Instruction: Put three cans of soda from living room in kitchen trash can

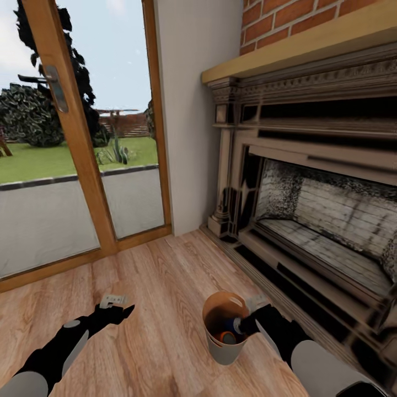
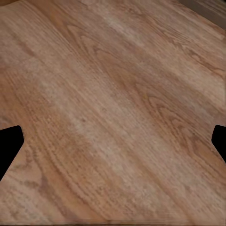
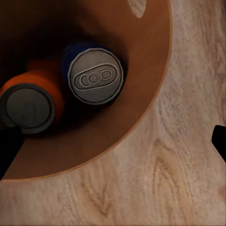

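Observation:
The tash can [image 1: 223, 348], pale outside and copper-brown inside [image 3: 141, 94], stands on the light wood plank floor in front of the fireplace. Two of the cans of soda lie inside it: an orange one [image 1: 225, 337] [image 3: 47, 82] and a dark blue one with a pale top [image 1: 231, 325] [image 3: 95, 77]. A third can is hidden. My right gripper [image 1: 247, 315] [image 3: 113, 146] is open and straddles the bin's rim, one finger inside and one outside. My left gripper [image 1: 122, 306] [image 2: 113, 141] hangs open over bare floor to the bin's left.
The dark ornate fireplace [image 1: 309, 220] with its raised hearth runs along the right, under a red brick chimney [image 1: 286, 22]. A wood-framed glass door [image 1: 82, 165] fills the wall ahead on the left. Plank floor [image 1: 165, 264] spreads between them.

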